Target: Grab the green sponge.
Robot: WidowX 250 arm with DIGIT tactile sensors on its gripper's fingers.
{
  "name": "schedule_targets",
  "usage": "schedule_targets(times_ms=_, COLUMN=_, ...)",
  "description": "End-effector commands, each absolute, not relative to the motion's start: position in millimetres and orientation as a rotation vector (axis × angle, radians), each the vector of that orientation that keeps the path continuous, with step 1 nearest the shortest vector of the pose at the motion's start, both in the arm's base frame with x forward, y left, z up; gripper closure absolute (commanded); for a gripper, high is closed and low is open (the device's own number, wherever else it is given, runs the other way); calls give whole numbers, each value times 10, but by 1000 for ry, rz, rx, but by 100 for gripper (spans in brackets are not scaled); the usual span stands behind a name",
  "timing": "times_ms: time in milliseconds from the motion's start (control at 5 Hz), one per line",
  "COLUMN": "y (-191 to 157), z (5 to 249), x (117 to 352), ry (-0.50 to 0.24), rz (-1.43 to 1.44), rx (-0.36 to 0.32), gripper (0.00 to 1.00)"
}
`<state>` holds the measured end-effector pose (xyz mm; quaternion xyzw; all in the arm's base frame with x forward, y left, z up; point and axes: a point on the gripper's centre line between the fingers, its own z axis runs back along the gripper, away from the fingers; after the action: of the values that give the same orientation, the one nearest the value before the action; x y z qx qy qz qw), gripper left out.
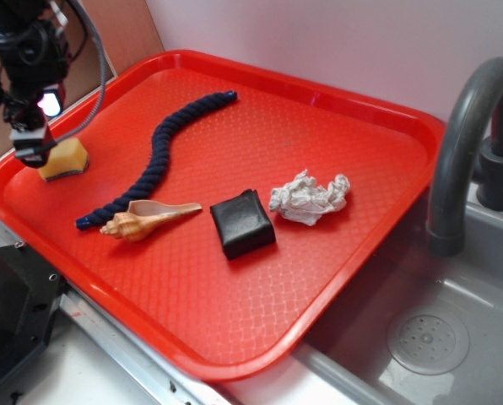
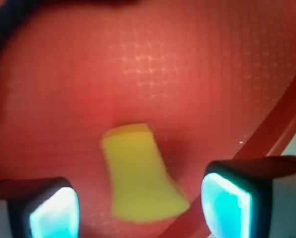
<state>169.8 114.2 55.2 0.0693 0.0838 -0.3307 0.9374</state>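
A: Sponge placement is asked about first.

B: The green sponge (image 1: 63, 159) is seen lying on the red tray (image 1: 344, 278), at the tray's far left corner as the exterior view shows it, close to the raised rim. Its top is yellow, and a thin darker layer is made out beneath.

A: And the hand?

B: The hand (image 1: 32, 152) is found directly above the sponge's left edge in the exterior view. In the wrist view, the hand (image 2: 140, 206) is shown spread apart, with one fingertip (image 2: 53, 210) to the left of the sponge (image 2: 140, 178) and the other to the right. A gap is visible between each pad and the foam, so nothing is gripped. The tips are not resting on the tray.

A: What else is carried by the tray?

B: A dark blue rope (image 1: 154, 160) is laid in a curve from the upper middle down towards the left. A seashell (image 1: 146, 221) is placed just beside the rope's lower end. A black squarish block (image 1: 243, 223) is set near the middle, and a crumpled white paper (image 1: 309, 198) is seen just to its right, apart from it.

A: And beyond the tray?

B: A grey faucet (image 1: 467, 143) and a sink (image 1: 454, 337) are seen at the right.
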Motion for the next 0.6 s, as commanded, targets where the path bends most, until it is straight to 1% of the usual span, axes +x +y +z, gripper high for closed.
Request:
schedule_targets(times_ms=0, y=1145, z=277, x=1661, ry=232, rz=-708, rx=139, gripper=0)
schedule_targets(times_ms=200, y=1080, z=134, x=1574, ry=270, rz=-705, rx=109, gripper=0)
schedule_targets(times_ms=400, y=1106, z=119, x=1575, ry=279, rz=-671, rx=118, gripper=100)
